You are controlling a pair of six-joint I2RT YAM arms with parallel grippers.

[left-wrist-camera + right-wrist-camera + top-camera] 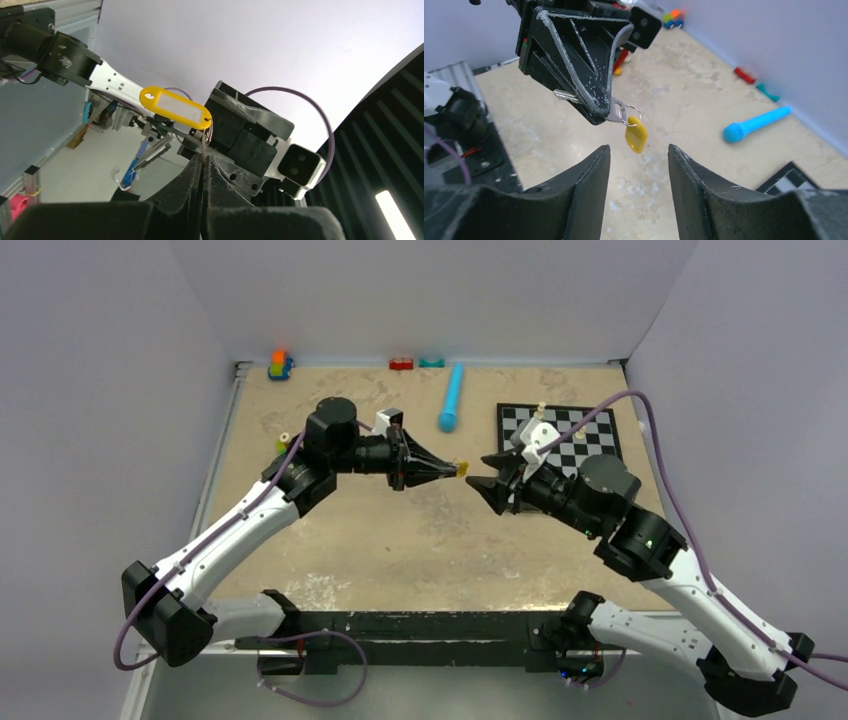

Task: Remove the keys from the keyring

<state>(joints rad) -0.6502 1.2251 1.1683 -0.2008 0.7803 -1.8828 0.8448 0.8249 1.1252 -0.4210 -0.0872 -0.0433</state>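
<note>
Left gripper (pixel 455 469) is raised above the middle of the table (pixel 400 540), pointing toward the right arm. Its jaws are closed narrow and pinch a silvery-grey key (pixel 614 111). The blade shows at one side of the fingers and the head at the other. The keyring (pixel 628 114) is threaded through the key's head and hangs just off the fingertips. A yellow tag (pixel 636 135) dangles from the ring, clear of the table.

Right gripper (pixel 478 483) faces the left one tip to tip, near it but apart. Its jaws are spread wide with nothing between them, and the tag hangs just beyond the gap.

I cannot make out a second key on the ring.

The chessboard (pixel 585 445) at the far right carries small white chess pieces (pixel 541 407).
</note>
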